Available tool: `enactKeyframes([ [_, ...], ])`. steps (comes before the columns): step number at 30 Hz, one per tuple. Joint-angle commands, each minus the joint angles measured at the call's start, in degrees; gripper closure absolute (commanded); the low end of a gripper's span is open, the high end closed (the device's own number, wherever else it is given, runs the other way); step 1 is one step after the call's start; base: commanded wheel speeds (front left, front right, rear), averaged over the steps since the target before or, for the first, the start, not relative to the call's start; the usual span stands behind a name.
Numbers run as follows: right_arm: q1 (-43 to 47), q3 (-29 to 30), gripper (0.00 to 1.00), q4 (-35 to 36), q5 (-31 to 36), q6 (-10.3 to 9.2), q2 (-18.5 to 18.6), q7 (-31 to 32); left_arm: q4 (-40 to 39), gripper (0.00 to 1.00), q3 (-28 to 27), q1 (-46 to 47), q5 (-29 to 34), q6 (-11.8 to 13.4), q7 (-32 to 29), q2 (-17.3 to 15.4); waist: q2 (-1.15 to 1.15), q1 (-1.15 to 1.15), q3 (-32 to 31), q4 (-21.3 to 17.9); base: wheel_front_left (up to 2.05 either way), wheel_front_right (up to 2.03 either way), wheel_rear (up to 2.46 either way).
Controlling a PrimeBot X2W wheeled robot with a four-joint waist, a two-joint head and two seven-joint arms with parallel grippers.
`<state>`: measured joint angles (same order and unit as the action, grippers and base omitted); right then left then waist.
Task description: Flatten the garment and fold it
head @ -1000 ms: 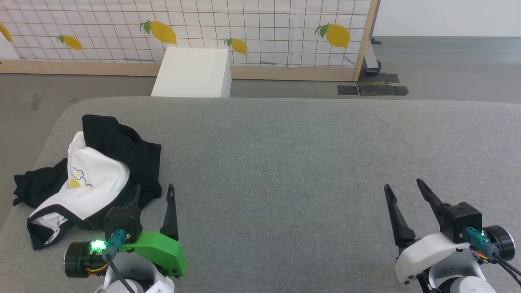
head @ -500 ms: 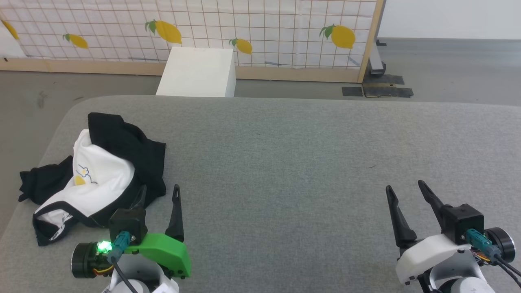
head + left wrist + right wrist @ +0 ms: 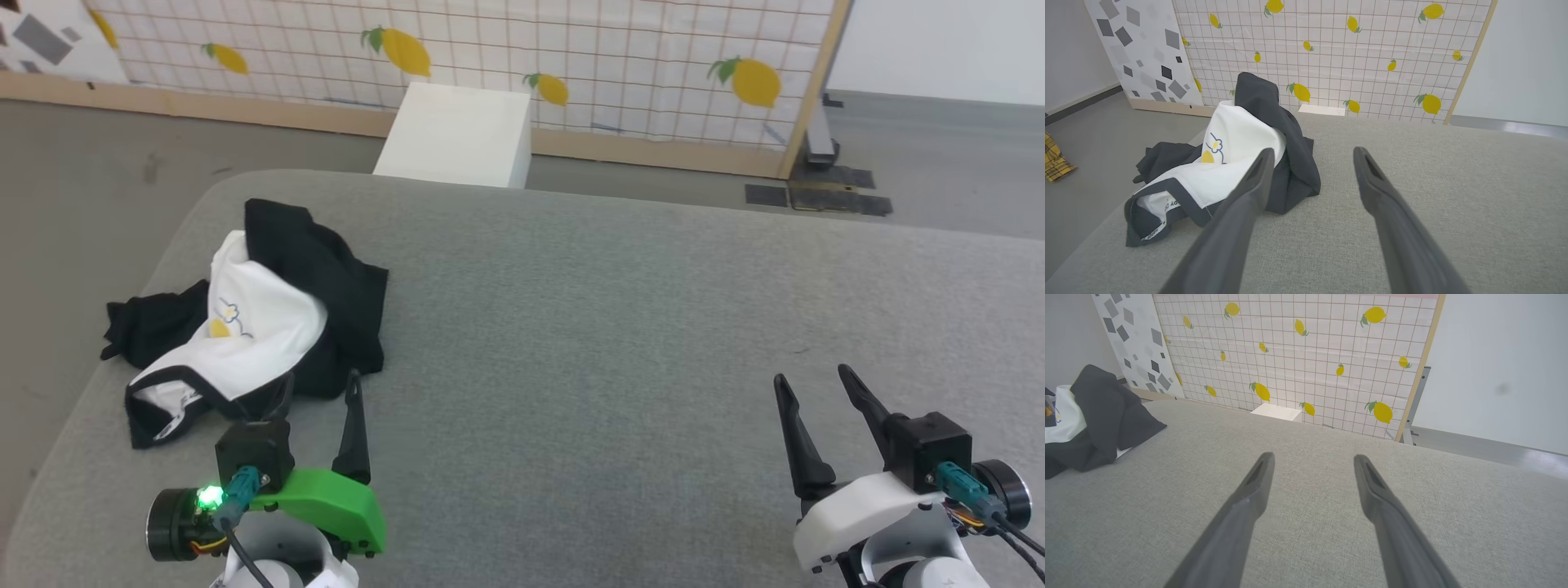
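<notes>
The garment (image 3: 261, 318) lies crumpled in a heap on the left part of the grey padded table (image 3: 612, 310), white body up with the small cartoon print showing and black sleeves bunched around it. My left gripper (image 3: 318, 384) stands open just in front of the heap's near edge, nothing between its fingers. In the left wrist view the garment (image 3: 1237, 139) sits just beyond the left fingertip. My right gripper (image 3: 808, 380) is open at the lower right over bare table, far from the garment (image 3: 1098, 412).
A white box (image 3: 457, 135) stands on the floor behind the table, before a lemon-print grid screen (image 3: 571, 57). The table's left edge curves down close to the garment. A yellow checked cloth (image 3: 1055, 157) lies on the floor at left.
The head camera has turned left, so the whole scene has shifted right and slightly up in view. The garment lies as before and both grippers stay open.
</notes>
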<state>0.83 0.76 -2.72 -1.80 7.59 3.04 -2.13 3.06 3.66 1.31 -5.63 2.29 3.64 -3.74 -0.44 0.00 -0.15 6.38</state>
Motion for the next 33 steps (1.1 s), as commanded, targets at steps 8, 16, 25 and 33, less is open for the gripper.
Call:
enactKeyframes([
  [8,-1.4,0.1,0.00,-0.8,-0.9,-0.04,-0.1,-1.1,0.5,0.00,0.8,1.0,-1.8,1.4,1.2,-0.9,0.15,0.00,-0.1,5.2,0.00,0.00,0.00],
  [16,-1.7,0.0,0.00,-1.5,-1.3,-0.04,-0.1,-1.6,0.6,0.00,1.5,0.9,-3.3,2.7,2.1,-1.3,0.18,0.00,-0.1,10.2,0.00,0.00,0.00],
  [25,-2.2,-0.2,0.00,-2.2,-1.8,-0.05,-0.1,-2.3,0.9,0.00,2.2,0.6,-5.0,4.0,3.0,-1.9,0.21,0.00,0.0,14.3,0.00,0.00,0.00],
  [33,-2.4,-0.2,0.00,-2.4,-2.1,-0.06,-0.1,-2.6,1.2,0.00,2.6,0.5,-6.6,5.0,4.0,-2.4,0.24,0.00,0.2,16.9,-0.02,-0.02,-0.02],
])
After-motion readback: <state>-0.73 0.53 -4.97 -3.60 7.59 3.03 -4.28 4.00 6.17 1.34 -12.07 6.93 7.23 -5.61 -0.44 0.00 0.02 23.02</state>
